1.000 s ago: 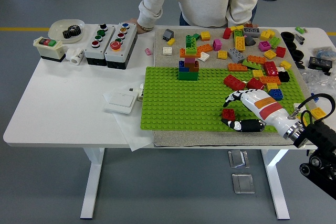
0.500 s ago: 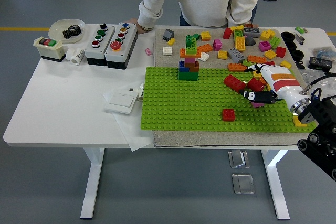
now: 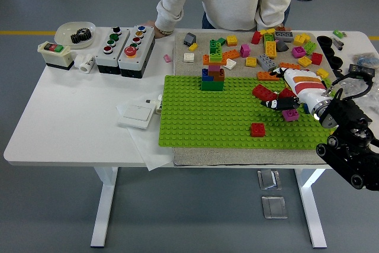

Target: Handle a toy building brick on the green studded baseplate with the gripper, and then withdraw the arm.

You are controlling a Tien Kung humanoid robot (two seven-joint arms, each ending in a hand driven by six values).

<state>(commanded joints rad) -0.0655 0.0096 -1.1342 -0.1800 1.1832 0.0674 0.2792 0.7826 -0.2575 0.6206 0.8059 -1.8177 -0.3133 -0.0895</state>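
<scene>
A white table [image 3: 77, 117] carries the green baseplate [image 3: 201, 117]. One red brick [image 3: 257, 129] sits alone on its studs, nothing touching it; the right robot hand [image 3: 283, 93] hovers apart over the loose pile, fingers loosely curled, seemingly empty.

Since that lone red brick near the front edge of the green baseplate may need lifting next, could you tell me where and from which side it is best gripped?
Grip the red brick by two opposite side walls, coming straight down from above. It sits flat and studs-up on the green baseplate, with bare studs all around it, so fingers have room on every side. The right hand is nearest, further back and to the right.
</scene>
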